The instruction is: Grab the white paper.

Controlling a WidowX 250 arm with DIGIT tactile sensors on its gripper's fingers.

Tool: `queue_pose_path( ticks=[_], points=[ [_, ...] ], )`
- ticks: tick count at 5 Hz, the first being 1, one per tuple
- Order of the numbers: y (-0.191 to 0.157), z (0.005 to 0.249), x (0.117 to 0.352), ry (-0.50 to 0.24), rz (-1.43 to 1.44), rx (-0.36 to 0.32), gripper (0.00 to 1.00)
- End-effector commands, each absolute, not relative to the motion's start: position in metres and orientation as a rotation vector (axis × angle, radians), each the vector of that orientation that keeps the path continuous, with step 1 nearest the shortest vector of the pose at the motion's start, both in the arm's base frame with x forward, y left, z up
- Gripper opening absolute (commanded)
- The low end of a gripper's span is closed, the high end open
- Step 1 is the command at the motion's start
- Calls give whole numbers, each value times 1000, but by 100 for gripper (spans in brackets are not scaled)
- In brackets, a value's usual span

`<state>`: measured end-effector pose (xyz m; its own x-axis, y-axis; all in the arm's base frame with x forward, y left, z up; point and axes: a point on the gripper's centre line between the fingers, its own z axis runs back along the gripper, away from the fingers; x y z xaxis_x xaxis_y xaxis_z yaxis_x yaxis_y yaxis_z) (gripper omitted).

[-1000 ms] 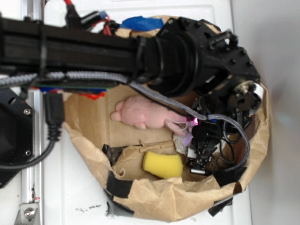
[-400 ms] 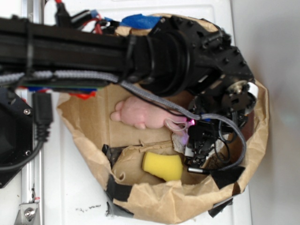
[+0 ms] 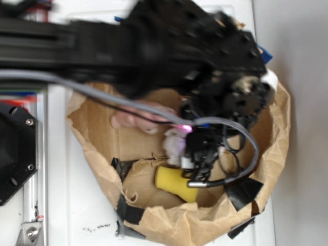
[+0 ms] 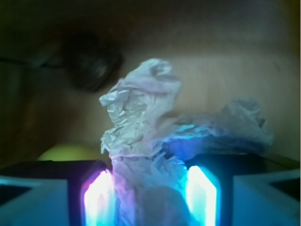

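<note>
A white desk (image 3: pixel 77 205) carries a brown paper bag (image 3: pixel 205 225) with rolled, black-taped walls. Inside lie a yellow sponge (image 3: pixel 171 182) and a pink plush bunny (image 3: pixel 130 119), half hidden by the blurred black arm. The claw (image 4: pixel 149 190) is clamped on the crumpled off-white paper (image 4: pixel 141 122), which sticks out lengthwise from between the lit fingers (image 4: pixel 96 197), just above the sponge.

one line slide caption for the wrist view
End effector shut on the crumpled white paper.
</note>
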<state>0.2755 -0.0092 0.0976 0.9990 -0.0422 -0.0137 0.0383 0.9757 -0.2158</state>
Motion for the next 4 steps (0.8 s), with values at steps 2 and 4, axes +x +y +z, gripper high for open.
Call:
queue_pose_path(
  ticks=[2,4],
  points=[
    [0,176,240,-116,43,-11,0],
    [1,178,233,-199,-4,35,0]
  ],
)
